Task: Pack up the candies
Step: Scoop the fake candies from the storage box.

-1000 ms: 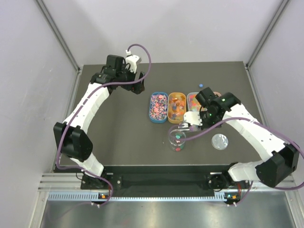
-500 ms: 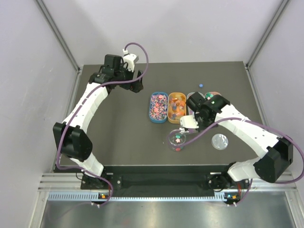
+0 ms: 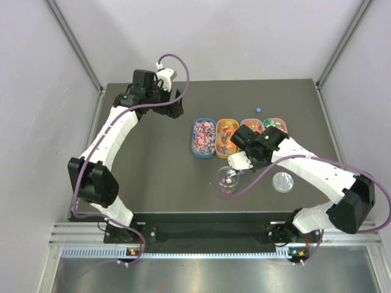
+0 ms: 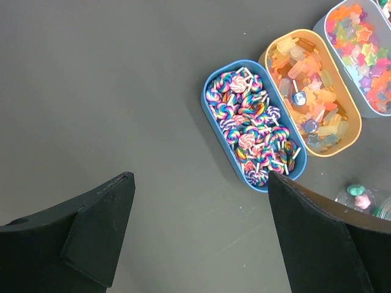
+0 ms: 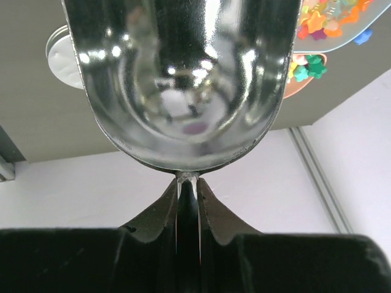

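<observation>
Four oval trays (image 3: 203,157) in row mid-table (image 3: 153,177), each holding candies (image 4: 253,131); few more candies in clear cup (image 3: 227,180) just on near side of trays; one blue piece (image 3: 258,110) loose beyond trays. Right gripper (image 5: 187,189) pinched tight on thin handle of metal scoop (image 5: 183,79), scoop at cup's rim. Left gripper (image 4: 200,177) fingers spread wide, above table left of blue tray. Clear lid (image 3: 282,181) right of cup

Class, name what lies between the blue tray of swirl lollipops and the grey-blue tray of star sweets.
The orange tray of gummy candies, clearest in the left wrist view.
</observation>
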Robot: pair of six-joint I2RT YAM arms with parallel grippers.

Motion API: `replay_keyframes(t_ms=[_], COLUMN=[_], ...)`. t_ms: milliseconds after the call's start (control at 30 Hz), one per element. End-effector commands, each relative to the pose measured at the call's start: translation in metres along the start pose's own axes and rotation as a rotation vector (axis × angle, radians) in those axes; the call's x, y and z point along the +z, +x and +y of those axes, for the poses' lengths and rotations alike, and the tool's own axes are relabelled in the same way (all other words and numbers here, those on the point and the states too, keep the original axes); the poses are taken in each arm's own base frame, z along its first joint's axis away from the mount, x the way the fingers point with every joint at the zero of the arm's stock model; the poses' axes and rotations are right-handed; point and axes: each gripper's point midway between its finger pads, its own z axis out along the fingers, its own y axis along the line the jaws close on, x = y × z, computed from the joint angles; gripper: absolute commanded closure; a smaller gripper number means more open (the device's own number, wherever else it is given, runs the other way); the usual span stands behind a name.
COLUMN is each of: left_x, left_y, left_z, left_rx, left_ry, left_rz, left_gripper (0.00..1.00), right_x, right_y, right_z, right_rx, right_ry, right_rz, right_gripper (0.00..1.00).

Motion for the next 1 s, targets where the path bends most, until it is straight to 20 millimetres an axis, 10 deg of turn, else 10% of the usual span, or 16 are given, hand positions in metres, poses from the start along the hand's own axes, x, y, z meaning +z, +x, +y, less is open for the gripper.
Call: replay_keyframes(t_ms=[0,267,400,633,967], left_x=[-0.011,-0.012,-0.019,-0.019,-0.008], left_y=[-0.031,-0.039,-0.045,-0.038,-0.035], left_z=[-0.002,-0.009,-0.046,-0.114,-0.135], left_rx=[0.014,-0.011,-0.077,-0.273,-0.268], left_ry=[0.010,0.044,0.246,0.638,0.707], left_rz=[-0.099,-0.114,-0.123,-0.069,-0.030], left_gripper=[0.06,0.06,0.07,0.16,0.17], right_x=[-0.010,-0.018,-0.030,-0.056,-0.043], right_y=[0.017,0.022,0.023,-0.018,-0.055], right_z=[0.019,0.009,-0.004,-0.049,-0.073], right_rx=[-0.107,-0.147,-0.103,0.358,0.569], right_ry=[-0.064,-0.012,0.037,-0.001,-0.095], right_rz=[0.095,0.142,0.116,-0.254,-0.373], right_gripper=[1.00,1.00,1.00,1.00,1.00])
